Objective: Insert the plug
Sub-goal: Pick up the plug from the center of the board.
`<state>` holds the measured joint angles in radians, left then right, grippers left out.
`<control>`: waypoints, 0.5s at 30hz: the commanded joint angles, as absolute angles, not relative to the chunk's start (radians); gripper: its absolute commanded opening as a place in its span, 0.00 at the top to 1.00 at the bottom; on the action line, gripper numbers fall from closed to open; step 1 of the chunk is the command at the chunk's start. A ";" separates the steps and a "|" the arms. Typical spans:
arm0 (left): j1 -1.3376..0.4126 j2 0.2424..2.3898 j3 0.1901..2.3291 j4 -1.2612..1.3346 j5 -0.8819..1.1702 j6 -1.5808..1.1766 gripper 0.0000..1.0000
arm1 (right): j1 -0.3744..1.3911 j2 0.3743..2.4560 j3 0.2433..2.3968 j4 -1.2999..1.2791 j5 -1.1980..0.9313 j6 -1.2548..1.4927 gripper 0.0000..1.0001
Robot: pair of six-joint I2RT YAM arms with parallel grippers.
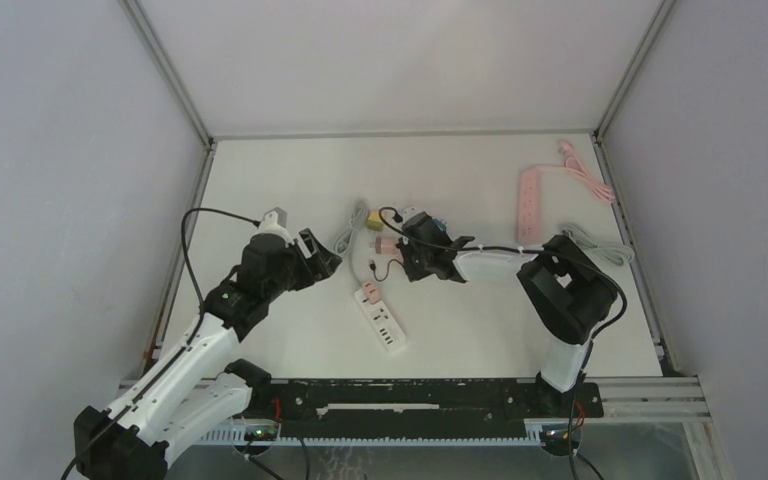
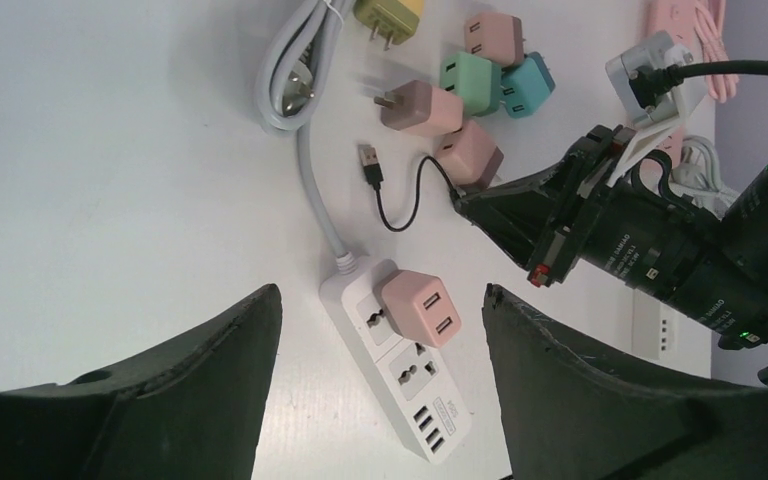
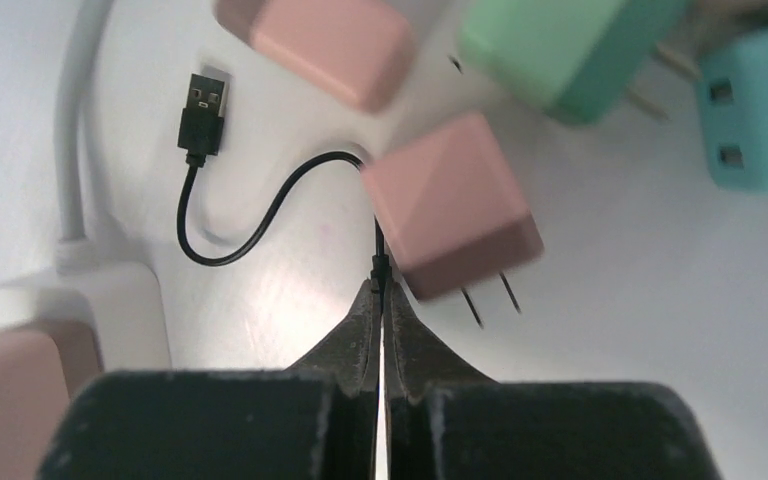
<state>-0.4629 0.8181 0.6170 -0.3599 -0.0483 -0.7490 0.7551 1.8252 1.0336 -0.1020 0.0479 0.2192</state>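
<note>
The right hand [image 3: 380, 285] sits closest to the lens in its own wrist view. Its two dark fingers are pressed together, and they pinch the thin black cable [image 3: 250, 235] at the very tips. From that pinch the cable runs past a loose pink charger [image 3: 450, 205] that touches the fingertips' right side. It then loops across the surface [image 1: 280, 170] and ends in the USB plug [image 3: 203, 108]. The plug lies flat and free on the surface, near its middle. It is just beside the white cord [image 2: 295, 70] and apart from every socket.

The white power strip [image 2: 430, 410] lies a little nearer the near edge, at about the middle of its length. Its cord end points toward the far edge and its USB ports sit at the near end. A pink plugged-in charger [image 2: 418, 308] sits in the strip's first socket.

The left hand [image 2: 380, 300] hovers to the left of the strip with its fingers spread wide and nothing between them.

Beyond the plug, toward the far edge, loose chargers cluster together:
- a green charger [image 2: 470, 82] touching a teal charger [image 2: 528, 85]
- two more pink ones
- a yellow charger [image 2: 388, 15] beside the coiled part of the cord

A pink power strip [image 1: 530, 205] lies near the far right corner, well apart from the rest.
</note>
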 commanded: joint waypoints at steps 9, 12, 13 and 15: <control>-0.460 0.863 0.616 -0.248 0.113 -0.749 0.21 | 0.641 1.568 0.821 -0.020 -0.145 0.331 1.00; -0.465 0.872 0.624 -0.236 0.132 -0.759 0.22 | 0.617 1.517 0.769 0.019 -0.187 0.358 1.00; -0.467 0.876 0.628 -0.234 0.136 -0.761 0.22 | 0.613 1.500 0.754 0.033 -0.196 0.363 1.00; -0.475 0.882 0.637 -0.225 0.145 -0.766 0.21 | 0.609 1.458 0.732 0.042 -0.201 0.368 1.00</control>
